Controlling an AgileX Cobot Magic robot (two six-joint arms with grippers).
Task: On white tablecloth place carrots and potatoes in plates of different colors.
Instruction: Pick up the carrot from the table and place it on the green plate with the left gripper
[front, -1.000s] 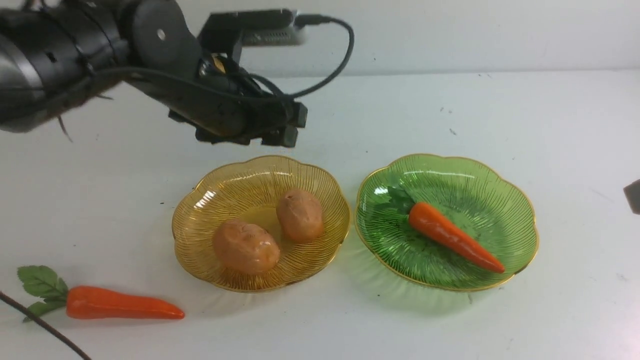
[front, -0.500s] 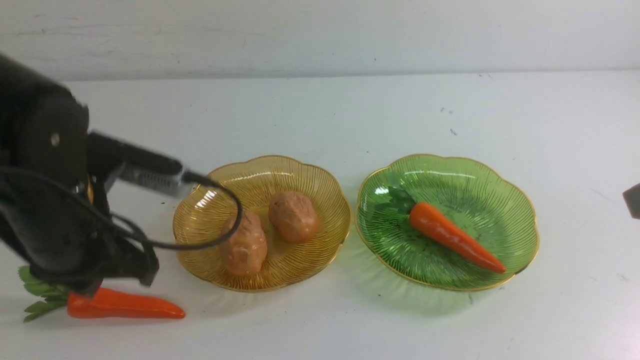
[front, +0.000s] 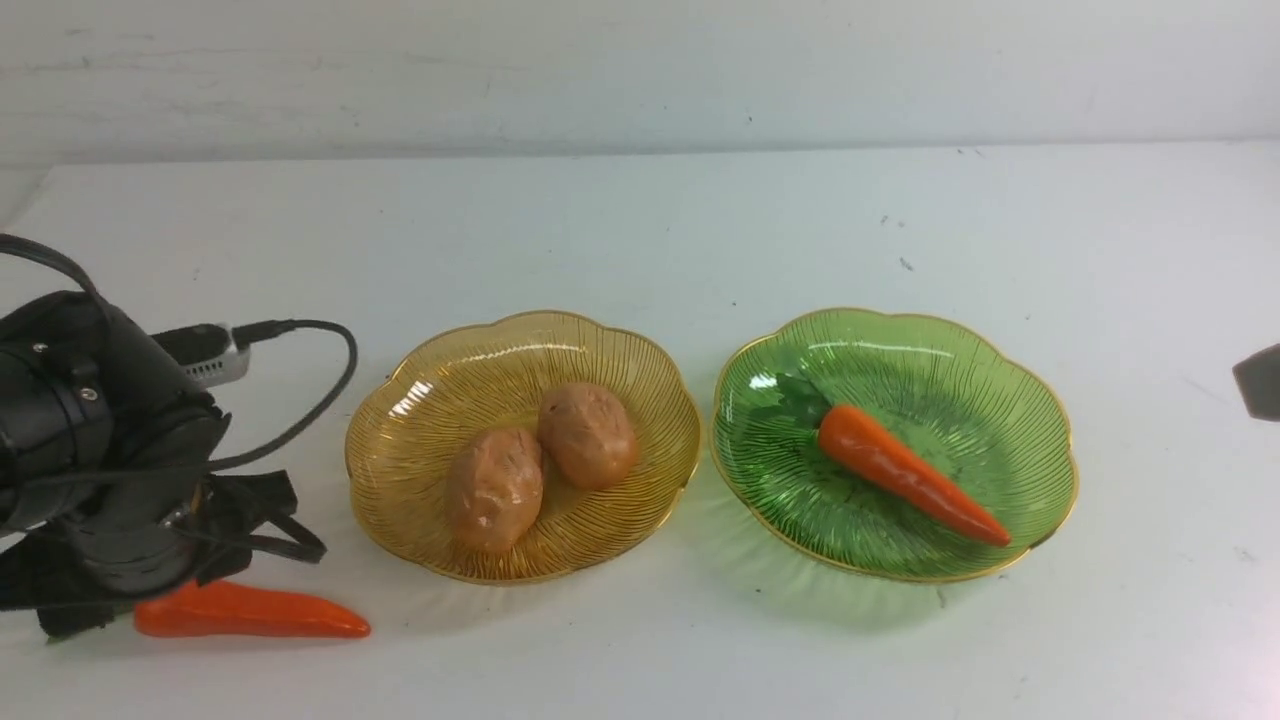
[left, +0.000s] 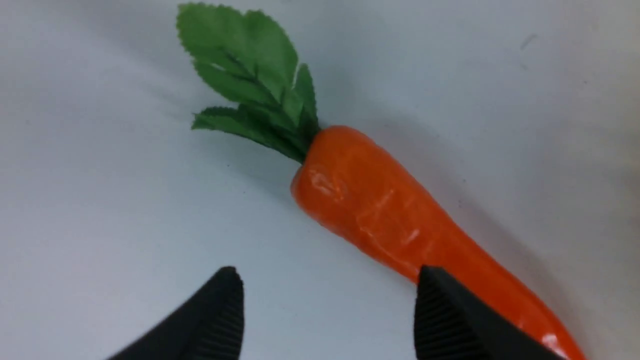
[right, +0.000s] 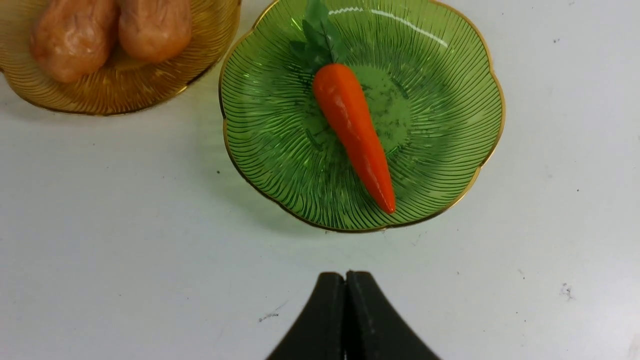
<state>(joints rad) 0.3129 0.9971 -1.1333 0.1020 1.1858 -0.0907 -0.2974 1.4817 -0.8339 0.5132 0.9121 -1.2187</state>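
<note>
On the white tablecloth (front: 640, 230), the amber plate (front: 400, 460) holds two potatoes (front: 495, 488) (front: 588, 434). The green plate (front: 1030, 450) holds one carrot (front: 905, 475), which also shows in the right wrist view (right: 352, 125). The second carrot (front: 250, 615) lies on the cloth at the front left. My left arm (front: 100, 450) hangs low over its leafy end. In the left wrist view my left gripper (left: 327, 280) is open and empty; one fingertip (left: 440, 305) overlaps the carrot (left: 380, 205), and bare cloth shows between the jaws. My right gripper (right: 345, 280) is shut and empty, near the green plate (right: 450, 75).
The two plates stand side by side, almost touching, in the middle of the cloth. A cable (front: 320, 380) from my left wrist loops toward the amber plate's left rim. A dark tip of my right arm (front: 1262, 382) shows at the right edge. A pale wall runs behind the table.
My left arm has swung from above the amber plate down to the front-left carrot, covering its leaves. One potato has turned in the amber plate and now rests against the other.
</note>
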